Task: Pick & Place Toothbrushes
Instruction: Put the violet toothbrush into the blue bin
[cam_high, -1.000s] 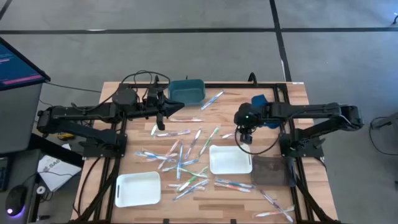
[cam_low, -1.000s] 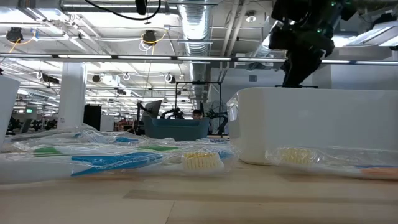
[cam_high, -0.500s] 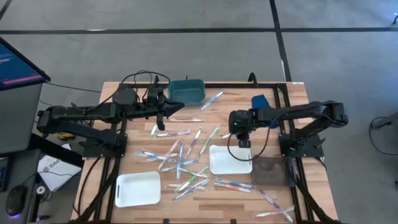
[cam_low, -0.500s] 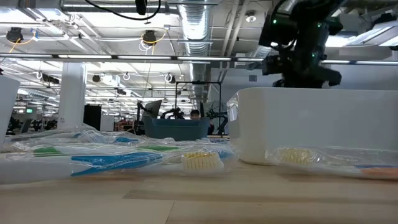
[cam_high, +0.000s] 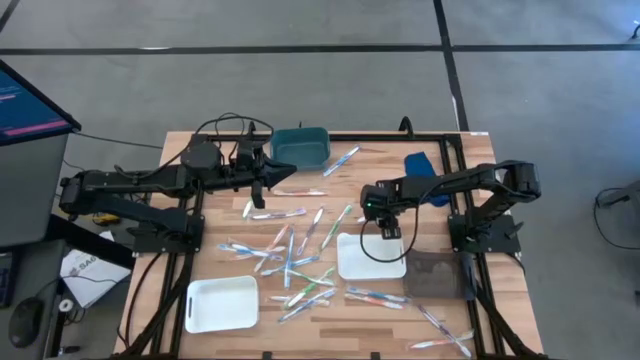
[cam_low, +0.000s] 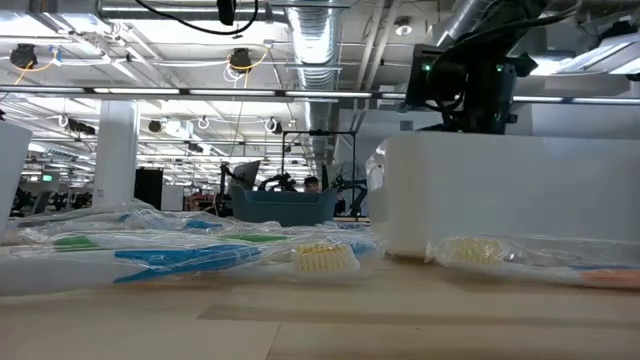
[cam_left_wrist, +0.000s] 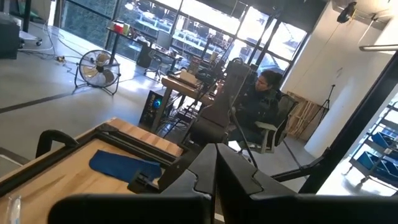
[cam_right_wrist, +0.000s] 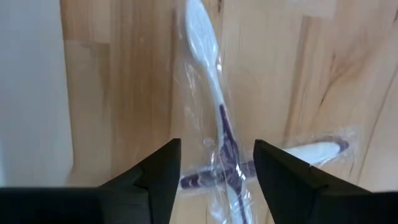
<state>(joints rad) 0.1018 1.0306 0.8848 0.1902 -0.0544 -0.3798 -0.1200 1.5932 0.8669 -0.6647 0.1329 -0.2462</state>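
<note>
The right tool (cam_high: 383, 216) has come almost straight down and now hangs low near the bench's middle, just beyond the far edge of the right-hand white tray (cam_high: 371, 256). Its fingers (cam_right_wrist: 158, 174) have spread and stand apart, holding nothing. Directly below them, the right wrist view shows two wrapped toothbrushes (cam_right_wrist: 217, 124) lying crossed on the wood, one white with a purple grip and one lying across it, beside the tray wall (cam_right_wrist: 28, 93).

Judgement: the arm has finished its approach and opened for a pick. The next step is a descent and closure on the upper brush. Because the two brushes overlap, a closure may catch both wrappers or drag the lower one.

The remaining toothbrushes (cam_high: 290, 250) lie scattered across the middle of the bench and toward the near right corner. Both white trays appear empty, so the task is at an early stage.

The left tool (cam_high: 268, 172) waits near the far edge, beside the teal bin (cam_high: 300, 146), fingers (cam_left_wrist: 186, 180) together and empty.
</note>
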